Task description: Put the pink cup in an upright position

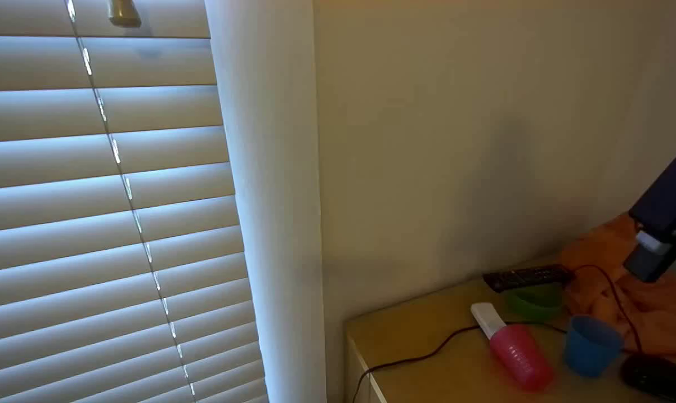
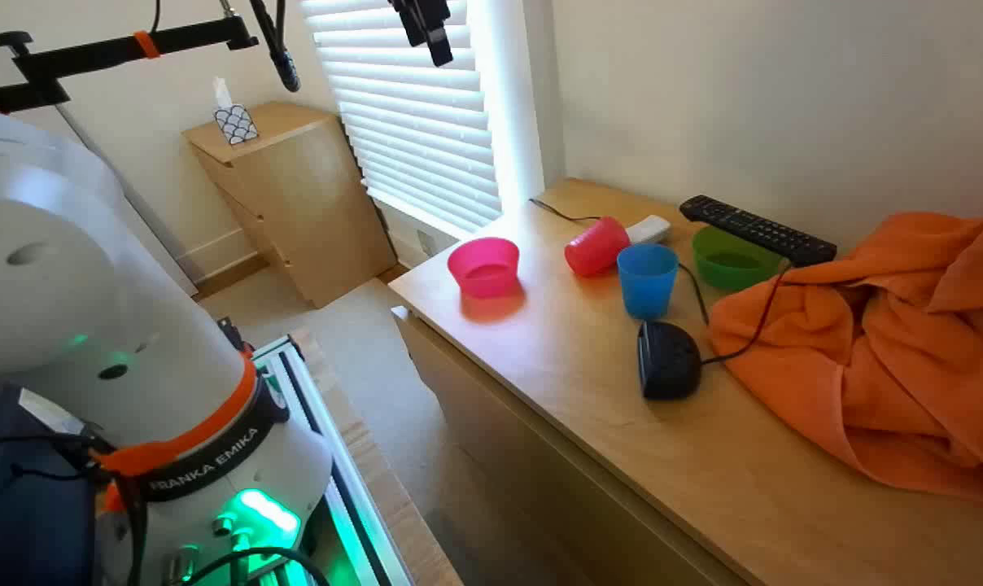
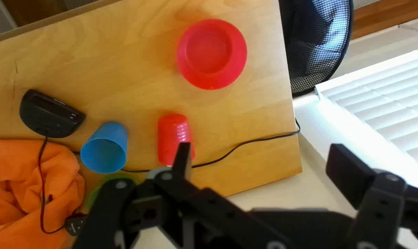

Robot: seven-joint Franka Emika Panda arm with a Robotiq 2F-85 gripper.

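The pink cup (image 2: 596, 247) lies on its side on the wooden dresser top (image 2: 540, 342). Its mouth end meets a white flat rectangular object (image 1: 488, 319), which sticks out from it; whether that end is inside the cup I cannot tell. The cup also shows in an exterior view (image 1: 521, 357) and in the wrist view (image 3: 172, 136), where a finger hides a corner of it. My gripper (image 3: 264, 160) is open and empty, high above the dresser, off to one side of the cup. Part of it shows at the top of an exterior view (image 2: 434, 45).
A blue cup (image 2: 648, 285) stands close beside the pink cup. A pink bowl (image 2: 483, 268), a green bowl (image 2: 731, 264) under a remote (image 2: 752, 228), a black device (image 2: 669, 362), a cable (image 3: 243, 143) and an orange towel (image 2: 890, 350) surround it. Wall and blinds (image 2: 426, 122) border the dresser.
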